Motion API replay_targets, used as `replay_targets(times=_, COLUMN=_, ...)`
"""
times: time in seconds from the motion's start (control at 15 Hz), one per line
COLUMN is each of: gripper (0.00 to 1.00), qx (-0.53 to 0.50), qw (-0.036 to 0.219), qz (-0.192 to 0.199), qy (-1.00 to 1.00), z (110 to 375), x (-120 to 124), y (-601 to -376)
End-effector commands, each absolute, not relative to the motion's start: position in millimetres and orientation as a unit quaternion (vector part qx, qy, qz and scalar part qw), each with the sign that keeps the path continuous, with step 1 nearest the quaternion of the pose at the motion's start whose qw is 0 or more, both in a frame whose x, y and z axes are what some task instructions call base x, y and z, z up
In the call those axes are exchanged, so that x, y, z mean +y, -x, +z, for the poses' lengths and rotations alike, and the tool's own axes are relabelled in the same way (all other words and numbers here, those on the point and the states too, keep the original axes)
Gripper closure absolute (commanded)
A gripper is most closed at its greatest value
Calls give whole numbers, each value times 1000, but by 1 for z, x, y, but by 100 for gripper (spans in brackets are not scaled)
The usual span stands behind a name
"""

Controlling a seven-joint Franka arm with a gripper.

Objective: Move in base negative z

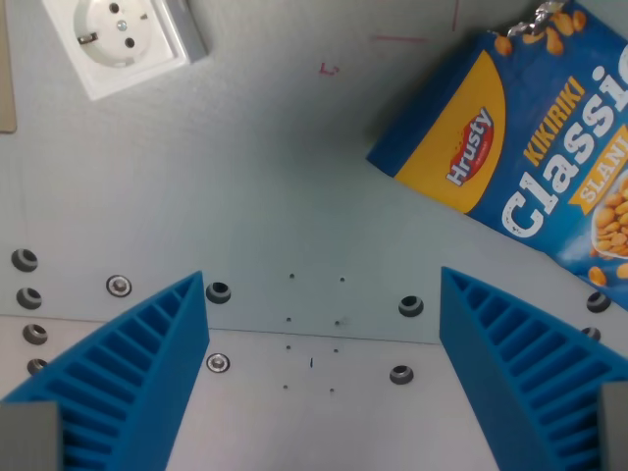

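Down at the near edge of the wrist view we've got the end effector (324, 378) with its two blue ribbed fingers (128, 378) spread wide apart, one at the wrist view's left and one at its right, and nothing held between them. Between the fingers we only see bare grey worktop (294, 177), with a seam running across it, a handful of bolt heads (217, 292) and a cluster of tiny holes (314, 324).

Around that, three things sit on the worktop, one of them a beige piece cut off by the left edge. On the left is a white wall socket (123, 34) in a grey frame, lying flat and partly cut off by the top edge. Far right is a blue and yellow Hrusty peanut bag (535, 137), lying flat and turned at an angle, running off the right edge. Its near corner comes close to the right finger in the picture, but we can't tell how far below the finger it lies. The socket is well apart from the left finger.

A few faint red marks (397, 40) show on the worktop between socket and bag.
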State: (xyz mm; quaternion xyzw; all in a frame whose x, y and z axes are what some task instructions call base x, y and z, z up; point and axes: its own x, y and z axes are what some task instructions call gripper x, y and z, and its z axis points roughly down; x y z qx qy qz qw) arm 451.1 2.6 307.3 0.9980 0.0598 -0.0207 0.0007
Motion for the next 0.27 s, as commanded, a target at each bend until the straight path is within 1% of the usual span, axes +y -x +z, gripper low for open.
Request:
replay_targets(times=0.07, gripper=0, qx=60, qw=2, qz=0, qy=-998, z=294, x=3, y=-447)
replay_targets(times=0.27, gripper=0, qx=60, qw=2, qz=0, qy=-998, z=279, x=3, y=-449)
